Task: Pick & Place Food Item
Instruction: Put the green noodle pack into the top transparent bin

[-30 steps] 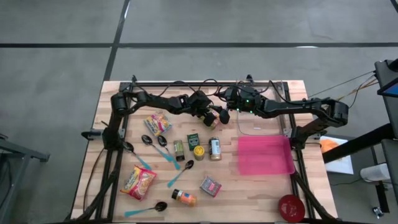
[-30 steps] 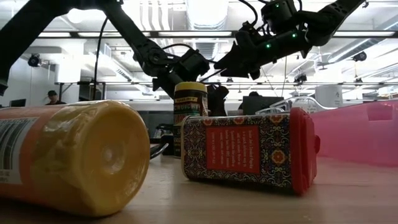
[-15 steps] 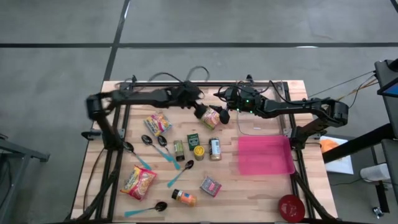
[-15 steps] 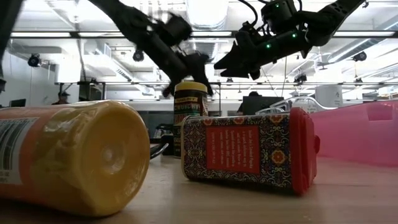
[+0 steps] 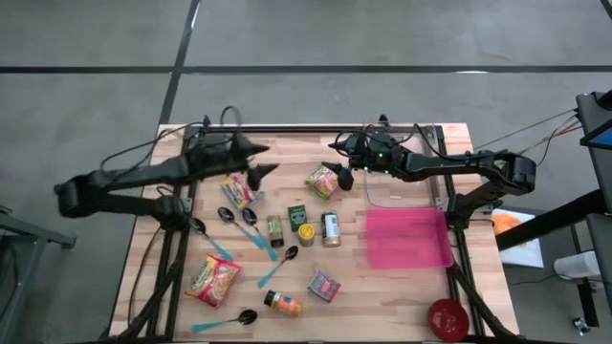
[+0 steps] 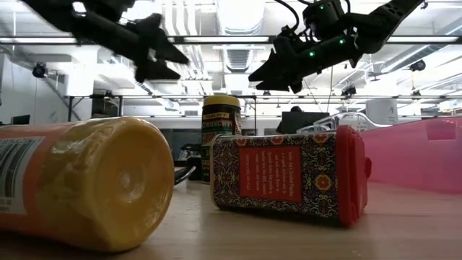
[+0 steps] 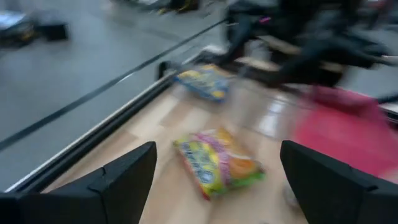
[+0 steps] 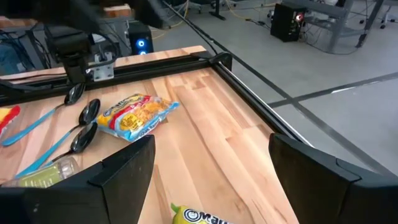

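Wooden table is carrying scattered food; we are hovering both grippers, left and right, fingers apart, empty, flanking a snack packet at twelve o'clock, probably ready for picking.

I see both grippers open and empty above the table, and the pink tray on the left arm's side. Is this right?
Not quite. The pink tray lies on the right arm's side, as the high view shows. The rest holds: the left gripper and the right gripper are both open and empty above the table.
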